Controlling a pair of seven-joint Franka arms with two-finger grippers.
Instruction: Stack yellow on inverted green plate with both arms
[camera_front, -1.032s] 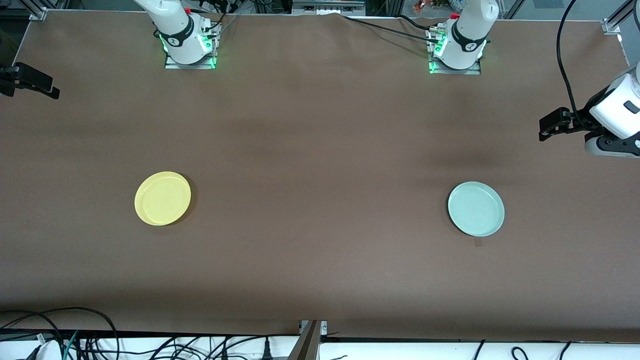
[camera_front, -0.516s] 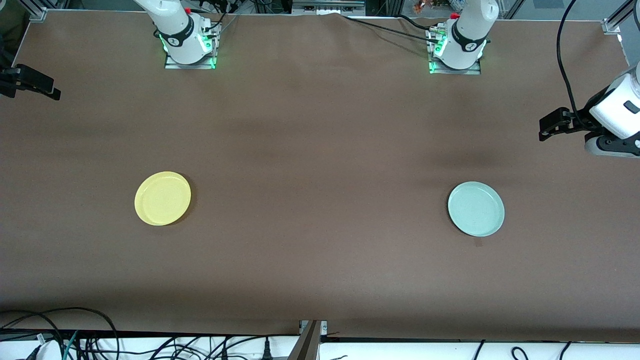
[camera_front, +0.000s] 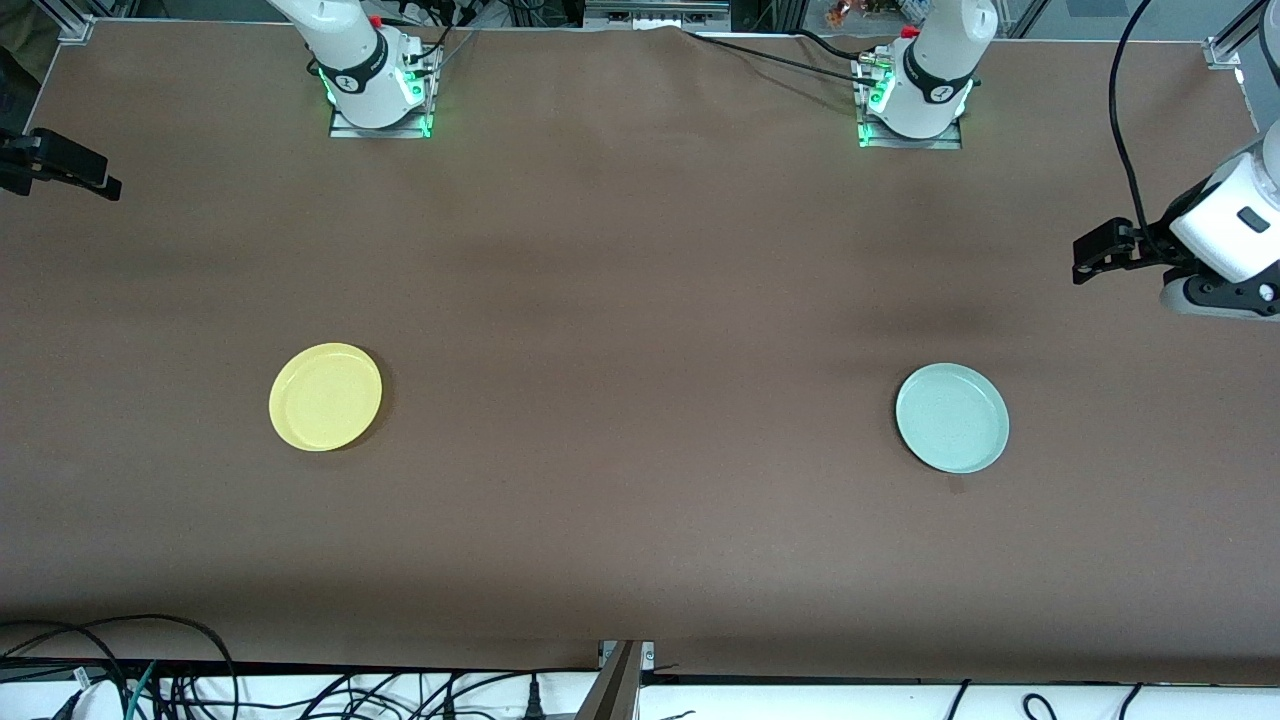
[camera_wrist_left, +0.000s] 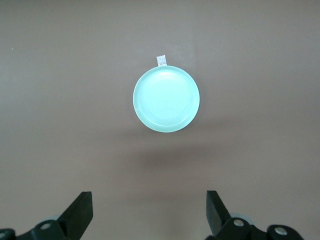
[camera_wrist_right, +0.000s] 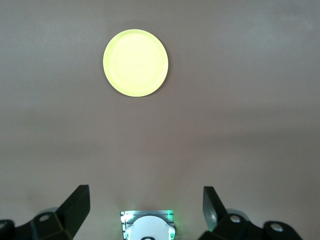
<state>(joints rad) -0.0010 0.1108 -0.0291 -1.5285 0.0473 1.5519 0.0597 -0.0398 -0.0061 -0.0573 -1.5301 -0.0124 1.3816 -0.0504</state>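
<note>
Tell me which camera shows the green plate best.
The left wrist view: the green plate sits mid-picture, seen straight from above, its inner rings visible, so it lies right side up, with the open left claw high above the table. The front view shows it small, toward the left arm's end. The right wrist view misses it.

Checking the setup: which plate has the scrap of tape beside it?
The green plate, toward the left arm's end; the tape touches its rim. The yellow plate has none.
</note>
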